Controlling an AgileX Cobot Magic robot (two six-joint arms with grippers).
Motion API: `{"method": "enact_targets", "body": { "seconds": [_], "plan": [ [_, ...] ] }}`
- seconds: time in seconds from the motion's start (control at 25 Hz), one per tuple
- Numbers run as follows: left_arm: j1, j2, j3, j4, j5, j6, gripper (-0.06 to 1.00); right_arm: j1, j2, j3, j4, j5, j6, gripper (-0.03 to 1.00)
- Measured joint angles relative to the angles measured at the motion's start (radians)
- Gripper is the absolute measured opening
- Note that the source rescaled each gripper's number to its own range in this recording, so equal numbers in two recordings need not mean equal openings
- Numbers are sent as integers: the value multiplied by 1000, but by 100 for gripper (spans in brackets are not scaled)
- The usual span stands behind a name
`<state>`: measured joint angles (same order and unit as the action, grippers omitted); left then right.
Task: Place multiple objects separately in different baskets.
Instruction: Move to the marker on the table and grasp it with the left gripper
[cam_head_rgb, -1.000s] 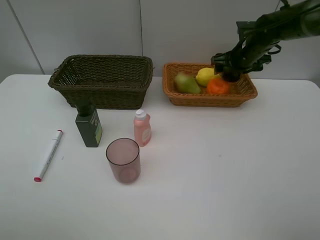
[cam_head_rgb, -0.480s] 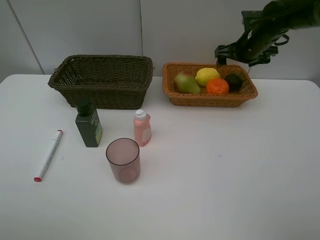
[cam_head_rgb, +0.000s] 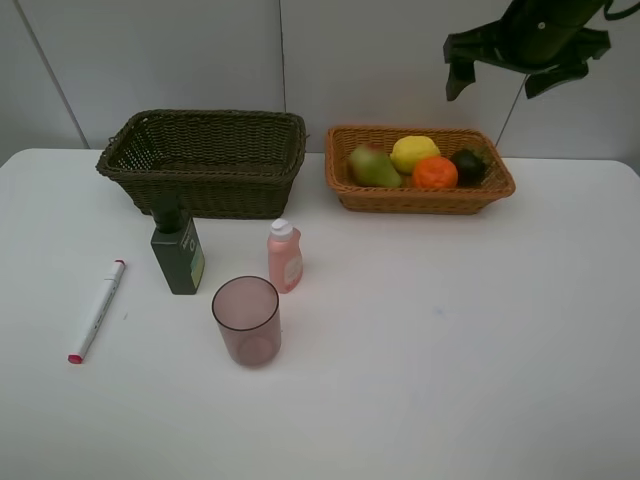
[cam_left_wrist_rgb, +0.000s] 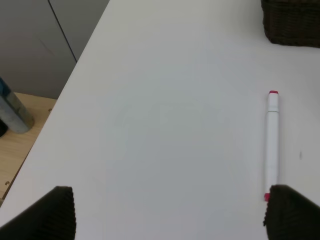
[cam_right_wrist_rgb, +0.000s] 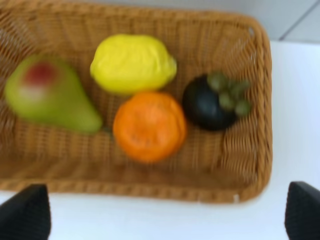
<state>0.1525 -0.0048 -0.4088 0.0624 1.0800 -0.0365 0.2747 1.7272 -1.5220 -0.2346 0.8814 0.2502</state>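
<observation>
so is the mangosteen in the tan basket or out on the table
In. The mangosteen lies on the floor of the tan basket, next to the orange, with wicker walls around it and nothing gripping it.

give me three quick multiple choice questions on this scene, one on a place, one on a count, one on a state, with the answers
1. In the high view, the mangosteen lies at the tan basket's: A left end; B middle; C right end.
2. Fruits in that basket: A two; B three; C four.
3. The right gripper is: A shut on a fruit; B open, holding nothing; C shut, holding nothing.
Answers: 1 C, it sits right of the orange, by the end wall. 2 C, the pear, lemon, orange and mangosteen. 3 B, its jaws stand wide apart above the basket with nothing between them.
</observation>
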Motion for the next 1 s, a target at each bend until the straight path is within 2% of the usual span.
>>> {"method": "enact_targets", "body": {
  "seconds": [0.24,0.4,0.56,0.8,1.0],
  "plan": [
    [0,0,0,0,0,0,100,31,-130,0,11,198,-19,100],
    [0,0,0,0,0,0,100,61,-231,6,10,289,-83,100],
    [0,0,0,0,0,0,100,82,-368,100,28,285,-175,100],
    [0,0,0,0,0,0,100,83,-645,374,83,244,-291,100],
    [0,0,0,0,0,0,100,83,-927,599,175,202,-423,100]
  ]
}}
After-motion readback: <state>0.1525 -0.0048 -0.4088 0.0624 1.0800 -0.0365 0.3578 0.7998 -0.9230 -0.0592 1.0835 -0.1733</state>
